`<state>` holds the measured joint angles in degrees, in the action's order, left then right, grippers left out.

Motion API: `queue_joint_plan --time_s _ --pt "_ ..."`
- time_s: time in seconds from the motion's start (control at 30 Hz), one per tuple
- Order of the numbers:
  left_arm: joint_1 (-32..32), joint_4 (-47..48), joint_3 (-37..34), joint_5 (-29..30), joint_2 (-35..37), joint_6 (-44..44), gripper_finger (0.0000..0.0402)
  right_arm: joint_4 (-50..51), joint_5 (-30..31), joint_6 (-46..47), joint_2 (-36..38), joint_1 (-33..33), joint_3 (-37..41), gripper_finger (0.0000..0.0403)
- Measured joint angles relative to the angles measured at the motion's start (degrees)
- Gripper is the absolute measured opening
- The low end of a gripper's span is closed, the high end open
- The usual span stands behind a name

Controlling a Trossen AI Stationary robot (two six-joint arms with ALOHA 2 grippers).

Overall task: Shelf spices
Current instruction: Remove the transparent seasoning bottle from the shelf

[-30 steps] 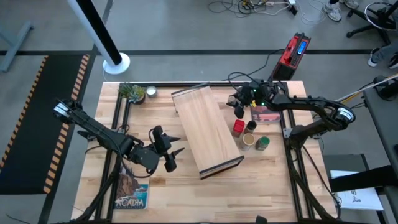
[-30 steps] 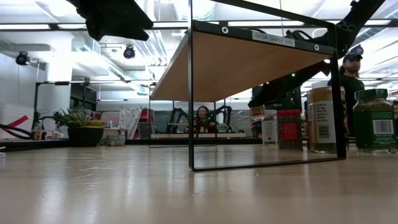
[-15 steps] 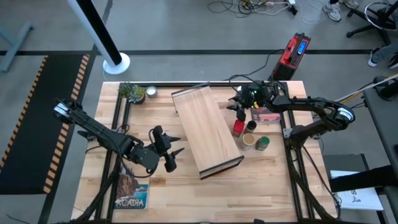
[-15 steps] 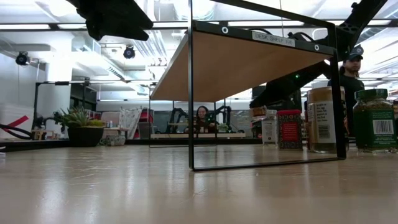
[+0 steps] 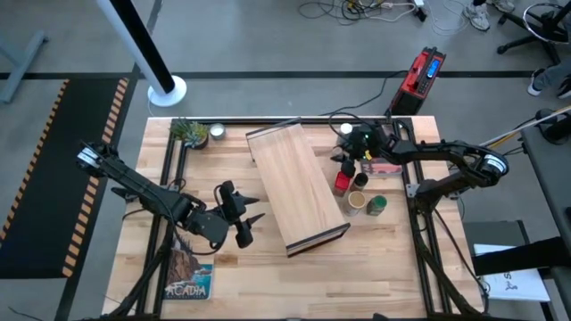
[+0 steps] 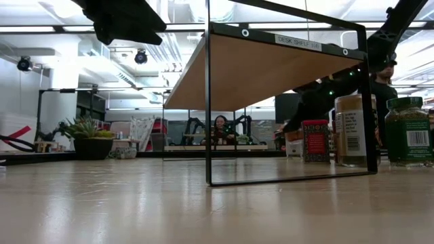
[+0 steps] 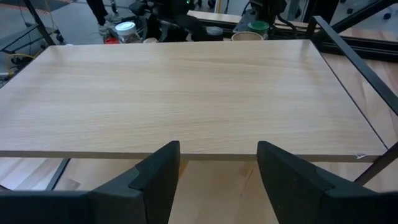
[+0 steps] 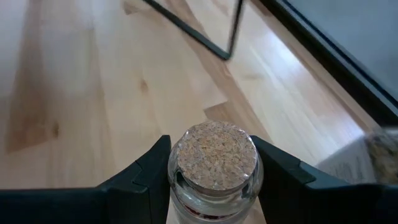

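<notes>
The right claw [image 8: 214, 186] is clenched on a small glass jar [image 8: 215, 167] with a cork stopper; in the right wrist view its two dark fingers [image 8: 146, 171] press on both sides of the jar neck. In the high view this claw [image 5: 350, 152] is near the far right part of the worktop [image 5: 268, 276], just beside the long edge of the shelf [image 5: 295, 187] and next to the group of spices. From that view I cannot tell if the jar is lifted or stands on the worktop.

The shelf is a long light-wood board on a thin black frame, and it lies diagonally in the middle of the worktop, with a dark strip at its near short end. Its top is bare in the left wrist view. To its right stand the red tin [image 5: 342, 183], the tan-lidded jar [image 5: 356, 201] and the green-lidded jar [image 5: 377, 205], close together. In the low view the red tin [image 6: 314, 141], the tall tan jar [image 6: 350, 130] and the green-lidded jar [image 6: 409, 131] stand on the worktop beside the shelf frame.

The left claw [image 5: 245, 223] waits near the left side of the shelf, released, with its fingers [image 7: 163, 174] apart and pointing to the shelf edge. A potted plant [image 5: 189, 132] and a small round dish [image 5: 216, 132] are at the far left corner, and a book [image 5: 189, 276] lies at the near left.
</notes>
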<state>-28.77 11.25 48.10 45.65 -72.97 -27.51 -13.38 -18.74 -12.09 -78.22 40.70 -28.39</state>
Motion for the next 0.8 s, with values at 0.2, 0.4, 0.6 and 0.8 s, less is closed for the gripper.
queue_joint_plan --time_s 0.2,0.4,0.6,0.8 --pt "0.00 0.14 0.00 -0.13 0.00 -0.01 0.0204 -2.26 0.74 1.42 0.00 0.69 1.32 0.0160" --pt "-0.01 0.14 0.00 -0.33 0.00 -0.31 0.0204 -1.98 0.80 3.10 0.00 1.82 1.30 0.0160" --pt "-0.02 0.12 0.00 -1.07 0.00 -0.46 0.0204 -1.91 0.02 3.22 0.00 3.70 1.69 0.0160" --pt "-0.02 0.12 0.00 -1.10 0.00 -0.38 0.0204 -1.72 -2.74 1.90 0.00 5.74 2.32 0.0161"
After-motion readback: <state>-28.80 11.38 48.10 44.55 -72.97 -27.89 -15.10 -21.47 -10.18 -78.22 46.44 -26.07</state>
